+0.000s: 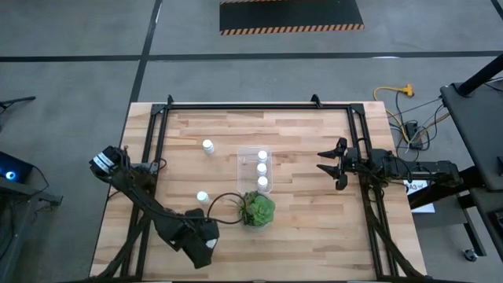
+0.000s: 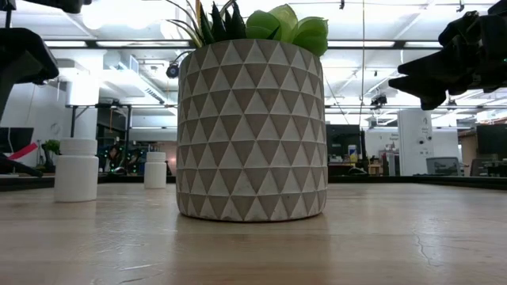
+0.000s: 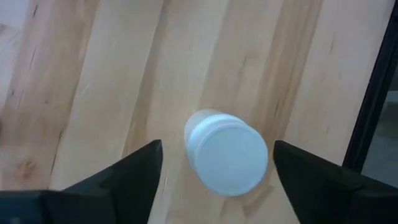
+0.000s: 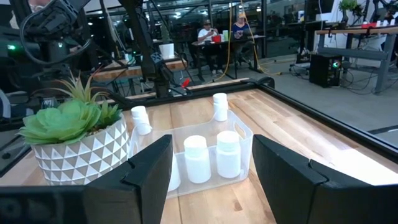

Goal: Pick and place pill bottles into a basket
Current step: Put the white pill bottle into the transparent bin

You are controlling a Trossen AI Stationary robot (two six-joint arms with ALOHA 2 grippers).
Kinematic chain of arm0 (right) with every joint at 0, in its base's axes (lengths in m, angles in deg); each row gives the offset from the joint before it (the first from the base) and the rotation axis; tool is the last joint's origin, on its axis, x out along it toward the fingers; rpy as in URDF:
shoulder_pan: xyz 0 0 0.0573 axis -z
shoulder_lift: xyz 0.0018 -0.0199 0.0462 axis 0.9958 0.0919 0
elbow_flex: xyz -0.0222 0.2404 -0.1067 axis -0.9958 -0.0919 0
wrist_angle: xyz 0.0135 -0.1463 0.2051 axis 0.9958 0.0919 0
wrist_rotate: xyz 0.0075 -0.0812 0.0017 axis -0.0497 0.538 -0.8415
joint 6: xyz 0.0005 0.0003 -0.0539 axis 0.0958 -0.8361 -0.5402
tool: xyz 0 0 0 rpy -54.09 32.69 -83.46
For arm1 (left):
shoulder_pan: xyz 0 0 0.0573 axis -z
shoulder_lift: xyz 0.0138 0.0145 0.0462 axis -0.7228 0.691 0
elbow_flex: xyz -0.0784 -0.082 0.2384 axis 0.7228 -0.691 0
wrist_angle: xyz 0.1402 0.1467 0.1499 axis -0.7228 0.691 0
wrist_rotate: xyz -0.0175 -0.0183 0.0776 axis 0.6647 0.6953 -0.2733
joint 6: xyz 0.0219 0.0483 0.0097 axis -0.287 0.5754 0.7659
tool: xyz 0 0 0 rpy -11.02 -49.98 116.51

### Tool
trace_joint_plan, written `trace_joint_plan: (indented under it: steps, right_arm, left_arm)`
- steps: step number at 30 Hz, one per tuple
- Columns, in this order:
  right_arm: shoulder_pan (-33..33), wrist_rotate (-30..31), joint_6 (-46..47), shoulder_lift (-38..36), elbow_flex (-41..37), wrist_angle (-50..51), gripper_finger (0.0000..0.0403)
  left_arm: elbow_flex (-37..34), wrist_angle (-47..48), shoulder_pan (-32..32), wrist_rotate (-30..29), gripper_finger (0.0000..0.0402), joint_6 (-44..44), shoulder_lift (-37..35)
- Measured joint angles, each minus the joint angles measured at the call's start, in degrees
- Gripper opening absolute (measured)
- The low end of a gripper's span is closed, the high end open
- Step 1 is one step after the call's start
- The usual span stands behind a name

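A white pill bottle (image 3: 227, 152) stands upright on the wood near the table's near edge. My left gripper (image 3: 217, 149) is open above it, pointing steeply down, with one finger on each side and a gap on both. In the high view my left gripper (image 1: 203, 240) partly hides this bottle. Two more bottles (image 1: 202, 196) (image 1: 207, 145) stand on their bases on the left half of the table. The clear basket (image 1: 245, 169) at the centre holds three upright bottles (image 1: 262, 167). My right gripper (image 1: 334, 165) waits open and level at the right, holding nothing.
A green plant in a patterned round pot (image 1: 256, 209) stands just in front of the basket, to the right of my left gripper. Black frame rails (image 1: 153, 134) run along the table's left, far and right sides. Bare wood lies at the near right.
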Motion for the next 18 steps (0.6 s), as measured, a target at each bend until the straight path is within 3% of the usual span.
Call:
trace_joint_plan:
  steps: [11, 18]
  right_arm:
    - [0.0, 0.0, 0.0, 0.0, 0.0, 0.0, 0.0210]
    - [0.0, 0.0, 0.0, 0.0, 0.0, 0.0, 0.0210]
  left_arm:
    - [0.0, 0.0, 0.0, 0.0, 0.0148, 0.5, 0.0]
    - [1.1, 2.7, -0.8, -0.1, 0.0142, 0.5, -3.4]
